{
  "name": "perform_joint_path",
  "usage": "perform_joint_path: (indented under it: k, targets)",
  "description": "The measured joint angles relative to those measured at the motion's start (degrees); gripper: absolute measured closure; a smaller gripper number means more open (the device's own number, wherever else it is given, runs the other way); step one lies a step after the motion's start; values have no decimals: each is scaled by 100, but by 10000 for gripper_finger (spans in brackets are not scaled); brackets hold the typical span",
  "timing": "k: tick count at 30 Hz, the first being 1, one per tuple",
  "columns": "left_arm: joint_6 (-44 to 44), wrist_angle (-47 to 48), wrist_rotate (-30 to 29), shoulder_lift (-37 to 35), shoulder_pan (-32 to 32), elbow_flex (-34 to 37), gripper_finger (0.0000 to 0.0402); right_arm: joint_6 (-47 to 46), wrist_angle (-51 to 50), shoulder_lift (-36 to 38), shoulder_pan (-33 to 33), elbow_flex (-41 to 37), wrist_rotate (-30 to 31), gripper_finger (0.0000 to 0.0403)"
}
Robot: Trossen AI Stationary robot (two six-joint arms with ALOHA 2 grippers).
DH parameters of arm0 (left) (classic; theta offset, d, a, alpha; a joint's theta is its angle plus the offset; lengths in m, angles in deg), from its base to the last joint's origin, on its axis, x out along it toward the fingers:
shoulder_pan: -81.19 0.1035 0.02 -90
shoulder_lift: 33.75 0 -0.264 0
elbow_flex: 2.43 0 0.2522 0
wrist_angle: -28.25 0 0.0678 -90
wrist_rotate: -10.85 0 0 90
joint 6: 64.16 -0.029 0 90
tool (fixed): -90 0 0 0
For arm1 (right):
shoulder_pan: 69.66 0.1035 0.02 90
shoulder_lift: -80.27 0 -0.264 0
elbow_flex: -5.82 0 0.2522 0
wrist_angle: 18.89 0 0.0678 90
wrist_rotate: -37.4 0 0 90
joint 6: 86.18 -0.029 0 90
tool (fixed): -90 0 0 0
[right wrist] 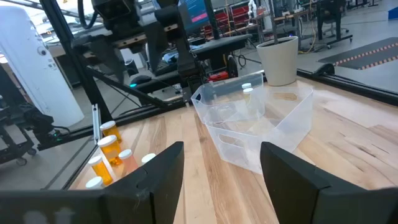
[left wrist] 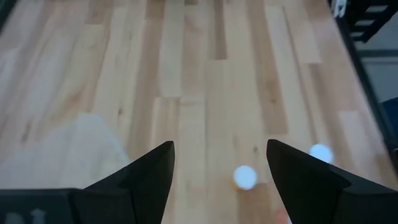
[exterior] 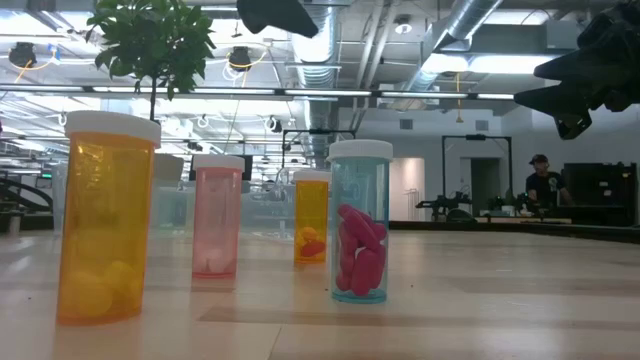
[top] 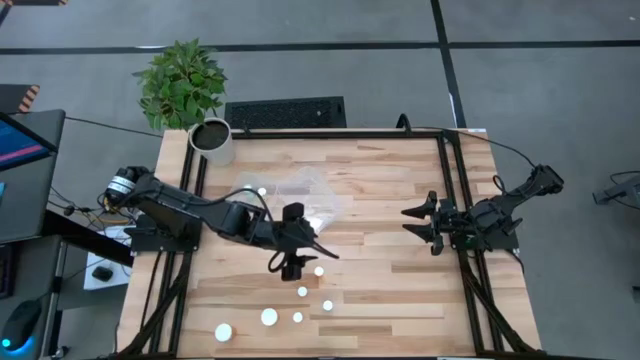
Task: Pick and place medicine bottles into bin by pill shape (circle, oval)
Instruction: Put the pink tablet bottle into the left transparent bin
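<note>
1. Above the table's middle, the left gripper (top: 293, 262) is hovering with fingers parted, gripping nothing; the right gripper (top: 425, 222) is waiting open at the right edge.
2. Medicine bottles (top: 303, 291) are standing upright nearby; advisable: descending squarely over one cap.
3. The clear bin (right wrist: 255, 124) is holding two white-capped bottles.

Both robot arms were matte black, built of chunky jointed segments. The left arm (top: 190, 210) had a silver round motor cap at its base and thin black cables looping along it. The right arm (top: 500, 212) matched, but with no silver cap showing. Each ended in two dark, wedge-shaped fingers (left wrist: 140, 180).
</note>
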Motion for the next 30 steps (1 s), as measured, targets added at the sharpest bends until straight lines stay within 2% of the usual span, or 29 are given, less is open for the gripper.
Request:
perform_joint_path:
  k: [15,30]
  targets:
    - [1024,144,41,574,-701,-6,152,11,-11,-139,6,0,-1,177]
    - [1123,396,296,1324,-793,2,152,-8,8,-462,8,0,-5,177]
